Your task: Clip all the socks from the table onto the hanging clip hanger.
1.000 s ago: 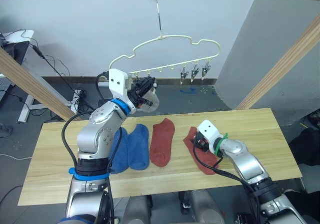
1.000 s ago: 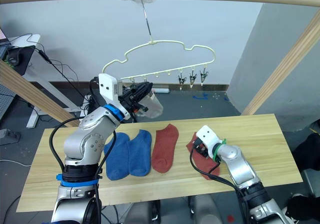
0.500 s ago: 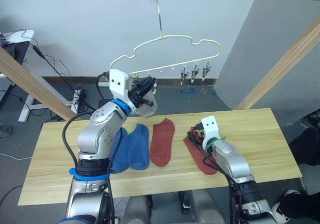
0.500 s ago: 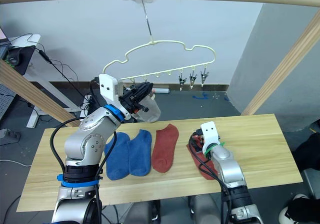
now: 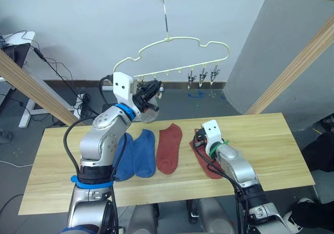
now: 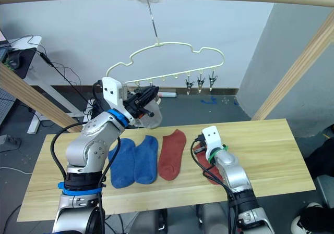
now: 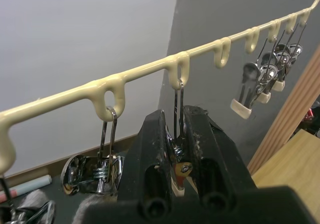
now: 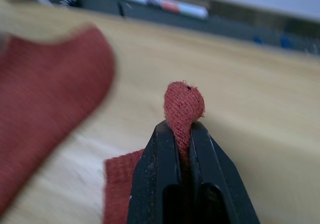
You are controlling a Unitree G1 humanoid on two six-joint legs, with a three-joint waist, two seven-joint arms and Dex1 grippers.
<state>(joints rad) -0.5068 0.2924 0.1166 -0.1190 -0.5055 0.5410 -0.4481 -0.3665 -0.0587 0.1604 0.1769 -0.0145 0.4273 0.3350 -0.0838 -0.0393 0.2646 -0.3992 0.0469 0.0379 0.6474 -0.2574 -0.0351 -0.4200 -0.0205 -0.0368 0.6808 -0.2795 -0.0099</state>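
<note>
Hanging from the wooden pole overhead, one pale yellow-green clip hanger carries a row of grey metal clips; three of them dangle free at its right end. The left gripper is raised to the hanger's left part, its two black fingers pressed together on one clip, and a light grey sock hangs just below the gripper. Four socks lie on the table: two blue socks side by side and touching, then one rust-red sock just beside them, and a second rust-red sock further right. The right gripper sits low over that last sock, its fingers pinching a raised fold of the red fabric.
</note>
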